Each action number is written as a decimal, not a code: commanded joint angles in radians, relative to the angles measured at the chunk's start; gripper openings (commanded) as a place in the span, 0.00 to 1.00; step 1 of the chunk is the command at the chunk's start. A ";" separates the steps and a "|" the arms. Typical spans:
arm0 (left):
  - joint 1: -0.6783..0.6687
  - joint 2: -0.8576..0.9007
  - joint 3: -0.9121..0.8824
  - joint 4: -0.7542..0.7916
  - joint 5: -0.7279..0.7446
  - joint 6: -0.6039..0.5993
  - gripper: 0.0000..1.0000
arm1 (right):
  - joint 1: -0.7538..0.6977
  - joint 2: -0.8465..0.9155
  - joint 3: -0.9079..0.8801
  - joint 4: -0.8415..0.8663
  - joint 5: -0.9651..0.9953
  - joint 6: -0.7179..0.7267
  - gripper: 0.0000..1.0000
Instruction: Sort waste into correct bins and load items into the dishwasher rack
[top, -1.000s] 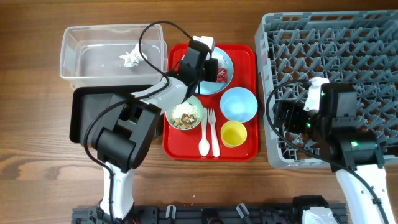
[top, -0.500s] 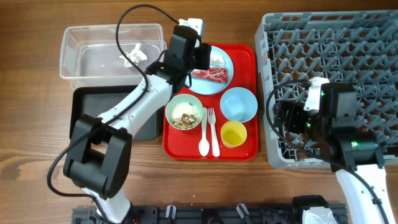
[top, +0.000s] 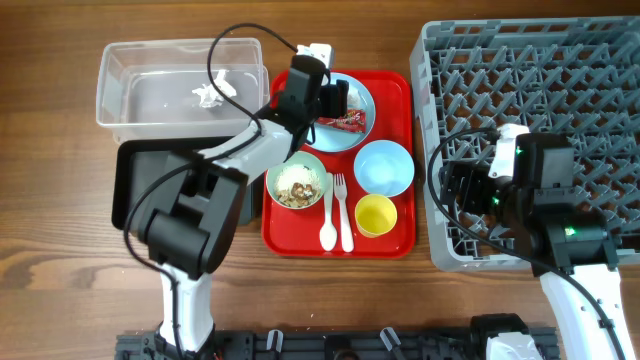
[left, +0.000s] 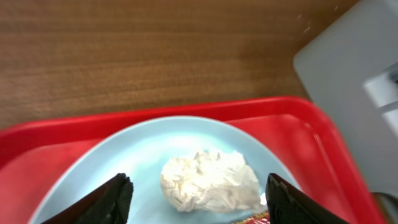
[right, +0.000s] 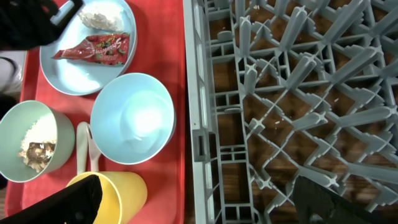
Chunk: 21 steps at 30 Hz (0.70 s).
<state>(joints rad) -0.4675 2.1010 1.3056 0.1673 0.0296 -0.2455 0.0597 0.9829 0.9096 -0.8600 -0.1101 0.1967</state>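
My left gripper (top: 333, 98) is open above the far part of the pale blue plate (left: 124, 162), its jaws either side of a crumpled white lump (left: 208, 180) without touching it. The red-and-white wrapper (top: 345, 120) lies on the same plate, free. Food scraps sit in the pale green bowl (top: 298, 183). The pale blue bowl (top: 384, 167), yellow cup (top: 376, 215), white spoon (top: 327, 228) and fork (top: 343, 220) rest on the red tray (top: 398, 245). My right gripper (right: 205, 205) is open and empty over the left edge of the grey dishwasher rack (top: 540, 60).
A clear tub (top: 110, 85) at the back left holds a crumpled white scrap (top: 208, 92). The black tray (top: 135, 185) lies in front of the tub, partly under my left arm. Bare wooden table (top: 60, 270) surrounds everything.
My left gripper has opened. It swung out toward the plate's far rim, then came back over the plate. The wrapper stays on the plate. The right arm has not moved.
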 joint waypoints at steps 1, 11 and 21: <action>-0.024 0.055 0.002 0.048 0.015 0.006 0.70 | -0.004 0.002 0.020 0.002 0.012 -0.011 1.00; -0.035 0.098 0.002 0.054 0.014 0.006 0.49 | -0.004 0.002 0.020 0.001 0.005 -0.011 1.00; -0.032 0.023 0.002 0.042 0.002 0.006 0.04 | -0.004 0.002 0.020 -0.002 0.005 -0.011 1.00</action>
<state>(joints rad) -0.5030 2.1841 1.3056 0.2169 0.0360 -0.2451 0.0597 0.9829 0.9096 -0.8604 -0.1101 0.1967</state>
